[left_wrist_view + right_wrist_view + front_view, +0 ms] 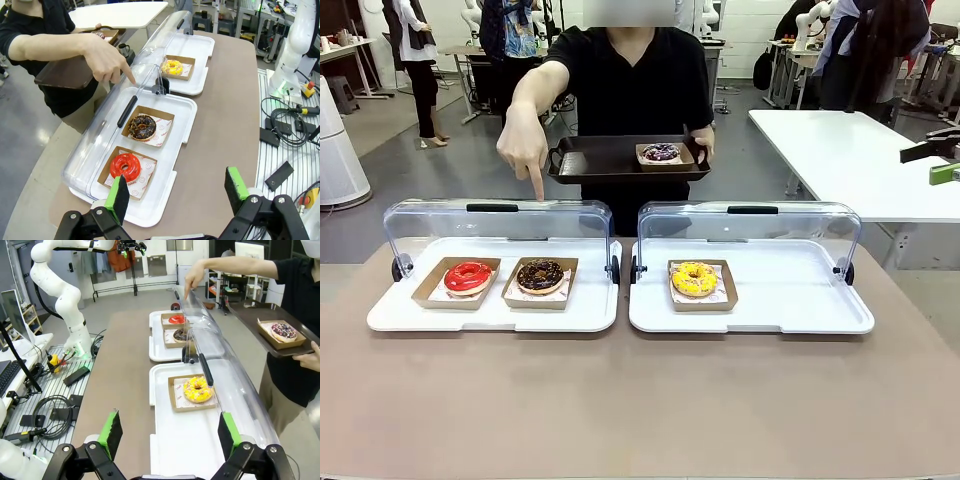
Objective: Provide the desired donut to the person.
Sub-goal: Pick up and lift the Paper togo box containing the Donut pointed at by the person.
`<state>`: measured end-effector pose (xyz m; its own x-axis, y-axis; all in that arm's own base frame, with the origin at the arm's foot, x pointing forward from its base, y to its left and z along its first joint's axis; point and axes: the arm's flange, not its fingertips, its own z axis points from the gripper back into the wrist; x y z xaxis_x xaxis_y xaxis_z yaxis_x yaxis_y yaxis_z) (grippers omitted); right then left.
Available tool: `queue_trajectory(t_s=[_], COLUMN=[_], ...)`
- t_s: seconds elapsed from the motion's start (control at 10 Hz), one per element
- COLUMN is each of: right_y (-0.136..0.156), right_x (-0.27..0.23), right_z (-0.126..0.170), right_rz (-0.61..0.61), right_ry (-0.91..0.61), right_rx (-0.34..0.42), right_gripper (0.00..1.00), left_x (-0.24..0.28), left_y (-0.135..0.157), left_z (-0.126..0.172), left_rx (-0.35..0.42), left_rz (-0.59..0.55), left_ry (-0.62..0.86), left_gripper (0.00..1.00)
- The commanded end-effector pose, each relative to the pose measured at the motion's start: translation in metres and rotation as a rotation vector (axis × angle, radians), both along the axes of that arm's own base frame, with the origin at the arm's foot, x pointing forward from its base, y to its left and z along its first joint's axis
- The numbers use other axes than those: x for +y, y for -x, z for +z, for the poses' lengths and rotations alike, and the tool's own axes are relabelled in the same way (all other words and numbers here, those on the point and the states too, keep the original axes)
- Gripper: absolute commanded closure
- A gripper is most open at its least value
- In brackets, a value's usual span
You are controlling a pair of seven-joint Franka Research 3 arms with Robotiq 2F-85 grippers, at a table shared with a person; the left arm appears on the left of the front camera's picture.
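My left gripper stands wide open with nothing between the pads, out past the left end of the left white tray. The person's hand points one finger down over the tray's raised clear lid, toward the chocolate donut. That donut lies in its cardboard boat ahead of my left jaws, on the side of the pad at the picture's left. It sits beyond the red donut, which is just ahead of that pad.

My right gripper is also spread wide and empty off to the right of the right white tray. The yellow donut lies ahead between the lines of its fingers, and the chocolate one is well beyond it on the next tray. The person's other hand holds a dark tray carrying a purple-sprinkled donut.
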<state>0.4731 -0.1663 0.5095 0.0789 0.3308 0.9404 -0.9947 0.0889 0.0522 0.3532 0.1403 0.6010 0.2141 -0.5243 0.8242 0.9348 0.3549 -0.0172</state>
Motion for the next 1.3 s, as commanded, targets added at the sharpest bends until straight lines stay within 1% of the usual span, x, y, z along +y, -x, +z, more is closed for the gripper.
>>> queue_trajectory(t_s=[0.0, 0.1, 0.2, 0.3, 0.4, 0.6, 0.7, 0.8, 0.9, 1.0, 1.2], right_y=[0.001, 0.001, 0.001, 0.001, 0.001, 0.001, 0.001, 0.001, 0.001, 0.001, 0.001], right_x=[0.0, 0.0, 0.0, 0.0, 0.0, 0.0, 0.0, 0.0, 0.0, 0.0, 0.0], right_z=[0.0, 0.0, 0.0, 0.0, 0.0, 0.0, 0.0, 0.0, 0.0, 0.0, 0.0], right_rz=[0.005, 0.005, 0.005, 0.005, 0.005, 0.005, 0.005, 0.005, 0.005, 0.005, 0.005], right_ry=[-0.008, -0.008, -0.008, -0.008, -0.008, -0.008, -0.008, -0.008, -0.008, -0.008, -0.008], right_rx=[0.003, 0.003, 0.003, 0.003, 0.003, 0.003, 0.003, 0.003, 0.003, 0.003, 0.003], right_gripper=[0.0, 0.0, 0.0, 0.0, 0.0, 0.0, 0.0, 0.0, 0.0, 0.0, 0.0], left_x=[-0.025, -0.053, -0.083, -0.11, -0.141, -0.189, -0.211, -0.231, -0.249, -0.262, -0.282], left_y=[0.0, -0.002, -0.008, -0.018, -0.028, -0.052, -0.064, -0.073, -0.08, -0.084, -0.091], left_z=[0.012, 0.023, 0.031, 0.03, 0.017, -0.007, -0.019, -0.034, -0.054, -0.073, -0.113], left_rx=[-0.03, -0.059, -0.076, -0.033, 0.01, 0.028, 0.023, -0.003, -0.011, 0.013, 0.019], left_rz=[-0.069, -0.139, -0.182, -0.255, -0.293, -0.325, -0.337, -0.327, -0.322, -0.339, -0.35], left_ry=[-0.136, -0.262, -0.409, -0.498, -0.604, -0.726, -0.756, -0.739, -0.754, -0.777, -0.857], left_gripper=[0.0, 0.0, 0.0, 0.0, 0.0, 0.0, 0.0, 0.0, 0.0, 0.0, 0.0])
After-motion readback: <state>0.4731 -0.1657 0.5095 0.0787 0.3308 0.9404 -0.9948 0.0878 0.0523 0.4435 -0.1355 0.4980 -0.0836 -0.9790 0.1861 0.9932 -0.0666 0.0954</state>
